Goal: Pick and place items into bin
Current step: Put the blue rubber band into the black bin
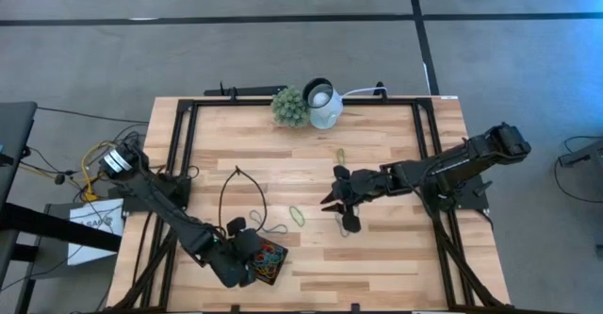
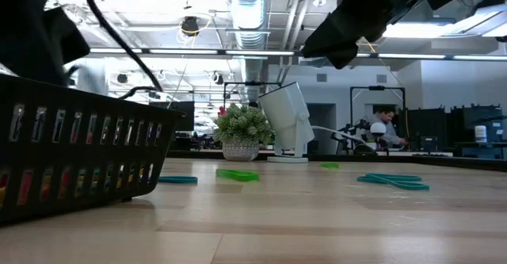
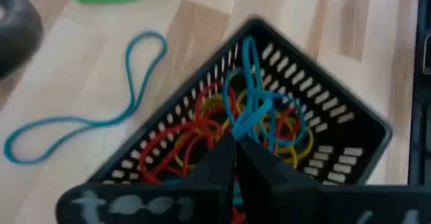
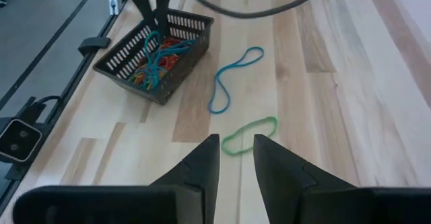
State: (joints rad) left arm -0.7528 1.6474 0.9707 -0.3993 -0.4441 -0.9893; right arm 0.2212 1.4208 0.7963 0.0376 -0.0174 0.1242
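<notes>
1. At the high view's lower left, the left tool (image 3: 234, 150) is seen clamped on a blue band (image 3: 250, 96), dangled over the bin (image 3: 350, 126).
2. The band should be released only once fully inside the bin.
3. The right tool (image 4: 236, 158), fingers apart, is held above a green band (image 4: 248, 134) lying on the counter (image 4: 323, 83).

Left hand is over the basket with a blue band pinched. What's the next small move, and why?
Probably open the left hand. It is shut on the blue band, which hangs over the black basket above the red and yellow bands already inside, so letting go should drop it in. The right hand waits, open, near the green band.
</notes>
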